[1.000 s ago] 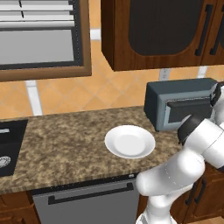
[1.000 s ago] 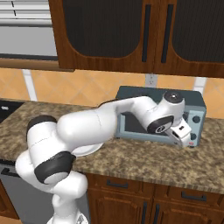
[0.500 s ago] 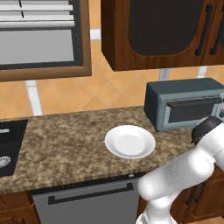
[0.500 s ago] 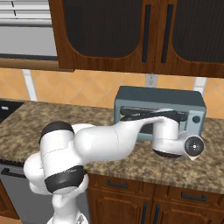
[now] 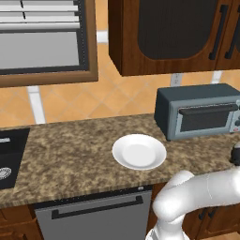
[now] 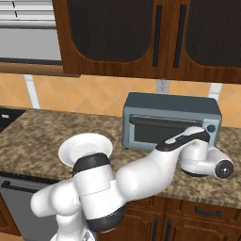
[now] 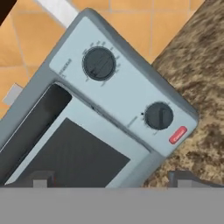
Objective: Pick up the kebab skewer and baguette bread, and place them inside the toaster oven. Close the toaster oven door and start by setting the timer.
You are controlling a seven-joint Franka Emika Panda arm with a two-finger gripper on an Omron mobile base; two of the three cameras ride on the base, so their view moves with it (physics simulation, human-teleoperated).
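The toaster oven stands at the back right of the counter. The toaster oven door is shut, with its dark bar handle along the top. In the hand view my gripper is open, with nothing between its tips. It looks at the oven's control panel, which has an upper knob, a lower knob and a red button. My wrist hovers low in front of the oven's right end. The kebab skewer and baguette bread are out of view.
A bare white plate lies on the granite counter, left of the oven. A sink sits at the far left. Wooden cabinets hang above, and a dishwasher front is below the counter edge.
My hand has swung from in front of the oven door to the right and lower, and now faces the control panel. The jaws stay wide.
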